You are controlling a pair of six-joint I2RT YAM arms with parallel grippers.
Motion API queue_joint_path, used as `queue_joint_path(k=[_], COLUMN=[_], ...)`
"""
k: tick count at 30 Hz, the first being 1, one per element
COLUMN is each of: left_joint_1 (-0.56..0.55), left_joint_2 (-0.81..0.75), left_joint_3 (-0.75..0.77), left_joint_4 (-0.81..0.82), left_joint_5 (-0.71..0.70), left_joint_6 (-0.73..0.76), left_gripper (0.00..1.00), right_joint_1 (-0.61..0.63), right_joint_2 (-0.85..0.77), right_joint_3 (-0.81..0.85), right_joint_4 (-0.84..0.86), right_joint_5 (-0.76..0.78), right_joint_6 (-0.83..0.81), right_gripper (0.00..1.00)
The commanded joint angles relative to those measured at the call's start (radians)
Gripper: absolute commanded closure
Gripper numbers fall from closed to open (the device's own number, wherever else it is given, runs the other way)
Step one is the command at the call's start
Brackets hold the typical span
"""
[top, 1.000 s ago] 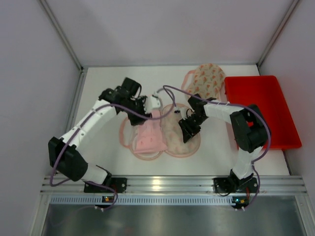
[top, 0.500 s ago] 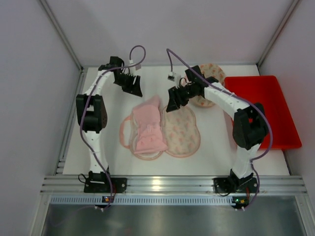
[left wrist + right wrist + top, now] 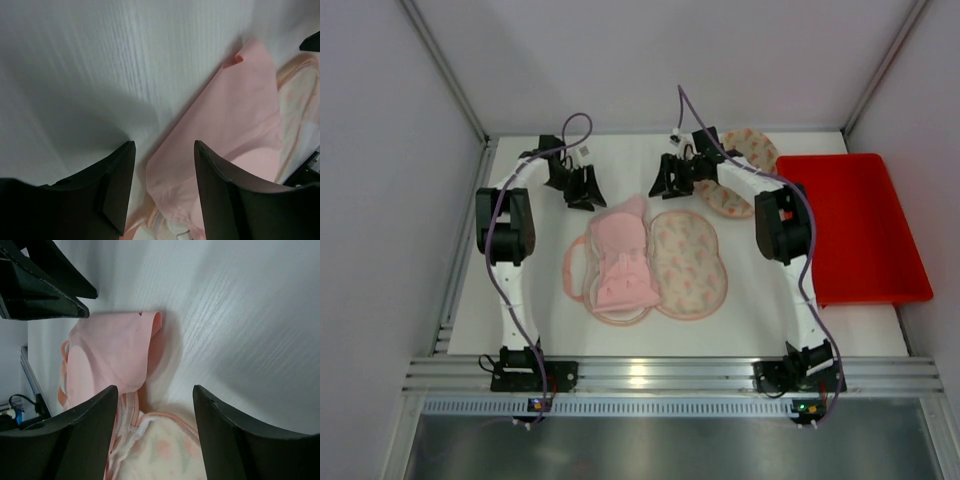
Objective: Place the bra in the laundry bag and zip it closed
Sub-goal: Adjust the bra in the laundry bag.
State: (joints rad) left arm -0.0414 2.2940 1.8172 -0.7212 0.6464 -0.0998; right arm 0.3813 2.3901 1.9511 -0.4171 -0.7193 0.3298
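Observation:
The pink bra (image 3: 620, 262) lies folded on the left half of the laundry bag (image 3: 688, 265), a pink-patterned clamshell pouch spread open flat at the table's middle. My left gripper (image 3: 586, 188) hovers open just beyond the bra's far left tip, nothing between its fingers. My right gripper (image 3: 667, 183) is open and empty beyond the bag's far edge. In the left wrist view the bra (image 3: 235, 115) lies under and right of the gripper (image 3: 164, 143). The right wrist view shows the bra (image 3: 110, 355) and the bag's rim (image 3: 165, 445) below the gripper (image 3: 155, 388).
A second patterned fabric piece (image 3: 742, 172) lies at the far right beside a red tray (image 3: 855, 230). White enclosure walls stand close on the left, the right and behind. Both arms stretch to the far part of the table.
Both grippers left the bra and bag and pulled back toward the far wall. The right gripper's jaws opened wider. The bra's top now sticks out past the bag's far edge.

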Motion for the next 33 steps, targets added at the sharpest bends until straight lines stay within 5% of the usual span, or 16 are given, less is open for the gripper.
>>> queue_joint_path(k=[1,11,15,21,25,33], left_joint_1=[-0.002,0.003,0.003,0.009,0.009,0.002], left_joint_2=[-0.111,-0.053,-0.039,-0.065,-0.117,-0.37], left_joint_3=[-0.093,-0.138,-0.113,-0.096,-0.117,-0.347], left_joint_4=[0.026,0.136,0.193,0.213,0.22,0.236], left_joint_5=[-0.065,0.071,0.084,0.111,0.166,0.269], left_joint_6=[-0.075,-0.24,-0.265,-0.216,-0.108,0.369], left_gripper=[0.44,0.51,0.72,1.0,1.0,1.0], right_joint_1=[0.007,0.011,0.014,0.024,0.031,0.031], right_joint_2=[-0.042,0.024,0.035,0.035,0.011,-0.052], right_joint_3=[-0.052,-0.089,-0.087,-0.09,-0.092,-0.066], right_joint_4=[0.132,0.248,0.297,0.35,0.374,0.201], right_joint_5=[-0.022,-0.121,-0.161,-0.181,-0.204,-0.135], right_joint_6=[0.086,0.167,0.187,0.198,0.192,-0.024], right_gripper=[0.37,0.37,0.4,0.62,0.76,0.44])
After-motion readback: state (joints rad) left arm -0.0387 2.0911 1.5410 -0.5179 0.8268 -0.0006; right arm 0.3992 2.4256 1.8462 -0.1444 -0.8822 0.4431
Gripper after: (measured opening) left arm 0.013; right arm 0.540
